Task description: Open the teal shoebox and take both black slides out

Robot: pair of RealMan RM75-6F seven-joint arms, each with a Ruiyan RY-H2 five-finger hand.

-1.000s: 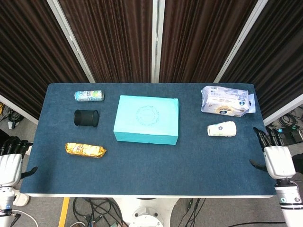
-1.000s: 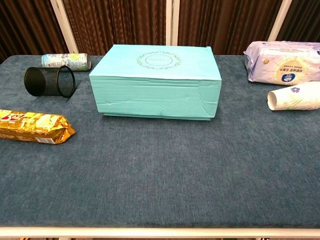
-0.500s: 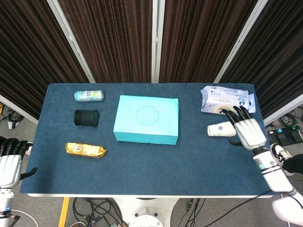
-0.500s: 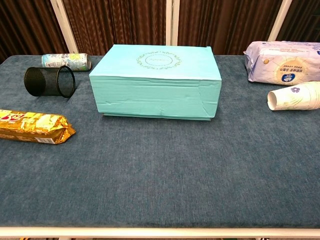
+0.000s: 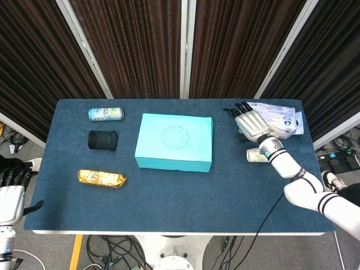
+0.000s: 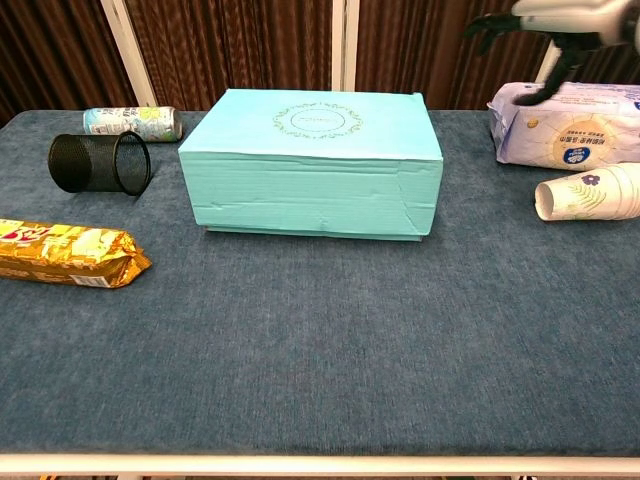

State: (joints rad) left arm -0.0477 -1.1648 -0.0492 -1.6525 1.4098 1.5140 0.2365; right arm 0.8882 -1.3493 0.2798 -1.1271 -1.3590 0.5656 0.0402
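The teal shoebox point(image 5: 174, 141) point(image 6: 312, 162) sits closed in the middle of the table, its lid with a round wreath print on top. The black slides are hidden from view. My right hand point(image 5: 251, 121) point(image 6: 560, 22) is raised above the table to the right of the box, fingers spread, holding nothing. It hovers near the wipes pack, apart from the box. My left hand point(image 5: 10, 194) is held at the table's left edge, raised and away from the box, fingers apart and holding nothing.
A drink can point(image 5: 106, 114), a black mesh pen cup point(image 5: 102, 140) and a gold snack packet point(image 5: 102, 179) lie left of the box. A wipes pack point(image 5: 277, 120) and a tipped paper cup point(image 5: 259, 154) lie to its right. Dark curtains stand behind.
My right hand has swung in from the table's right edge, over the paper cup, toward the box's right side. The left hand barely shifted. The box is unmoved.
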